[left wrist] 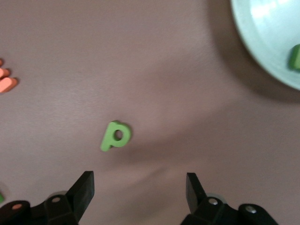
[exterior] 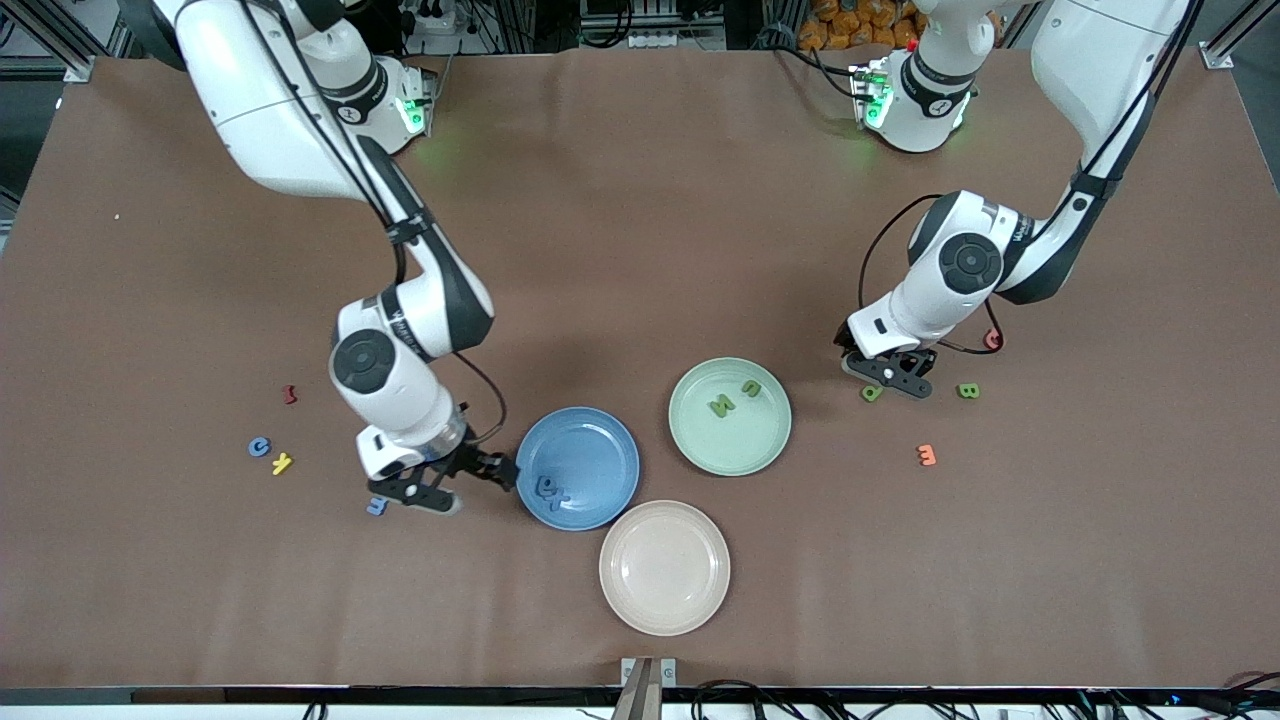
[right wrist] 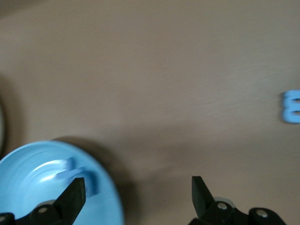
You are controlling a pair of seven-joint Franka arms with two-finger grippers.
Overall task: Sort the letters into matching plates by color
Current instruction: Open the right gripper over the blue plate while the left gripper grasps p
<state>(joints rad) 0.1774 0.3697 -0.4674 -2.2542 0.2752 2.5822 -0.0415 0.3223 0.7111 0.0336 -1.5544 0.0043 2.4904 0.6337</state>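
Front view: the blue plate (exterior: 578, 467) holds two blue letters (exterior: 550, 488); the green plate (exterior: 730, 416) holds two green letters (exterior: 733, 398). Judged half done. Left on the worktop (exterior: 640, 250): a blue C (exterior: 259, 447) and a blue letter (exterior: 376, 506) toward the right arm's end, a green P (exterior: 872, 393) and a green B (exterior: 967, 391) toward the left arm's end. The beige plate (exterior: 664, 567) is empty. Red, yellow and orange letters lie well apart from the plates. The right claw (exterior: 440, 490) hovers between the blue letter and the blue plate's rim, fingers spread, empty. The left claw (exterior: 893, 375) hangs over the green P, spread, empty. Open worktop surrounds both arms; the three plates crowd each other near the middle.

Left wrist view: the green P (left wrist: 115, 135) lies flat, just clear of the spread fingers (left wrist: 83, 187). The green plate's rim (left wrist: 262, 56) is near; an orange letter (left wrist: 6, 82) lies apart.

Right wrist view: the blue plate (right wrist: 28, 178) lies close under one finger (right wrist: 74, 194), so little margin at that rim. A blue letter (right wrist: 291, 107) lies well apart on bare worktop.
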